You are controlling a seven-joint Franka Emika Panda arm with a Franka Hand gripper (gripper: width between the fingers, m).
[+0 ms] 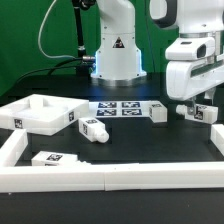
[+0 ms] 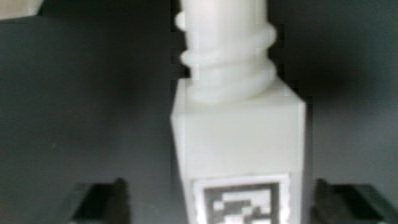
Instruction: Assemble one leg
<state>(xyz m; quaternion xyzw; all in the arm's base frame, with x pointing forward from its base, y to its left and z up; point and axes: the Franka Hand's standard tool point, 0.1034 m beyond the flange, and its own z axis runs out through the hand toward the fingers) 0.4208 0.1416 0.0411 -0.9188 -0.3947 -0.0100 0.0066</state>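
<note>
The gripper (image 1: 198,108) hung low over the black worktop (image 1: 130,150) at the exterior view's right, released, its jaws spread. A white leg (image 1: 205,114) lay on the worktop directly under it, between the jaws. In the wrist view the leg (image 2: 237,130) ran up the middle of the picture, square body with a marker tag at one end and a ribbed round tip at the other, and the two dark fingers (image 2: 100,200) stood on either side of the tagged end, each apart from it by a dark gap. Just beside the gripper, toward the exterior view's left, lay a second leg (image 1: 160,112), then the marker board (image 1: 118,108), a third leg (image 1: 93,128) and, right beside it, the square top (image 1: 40,112).
</note>
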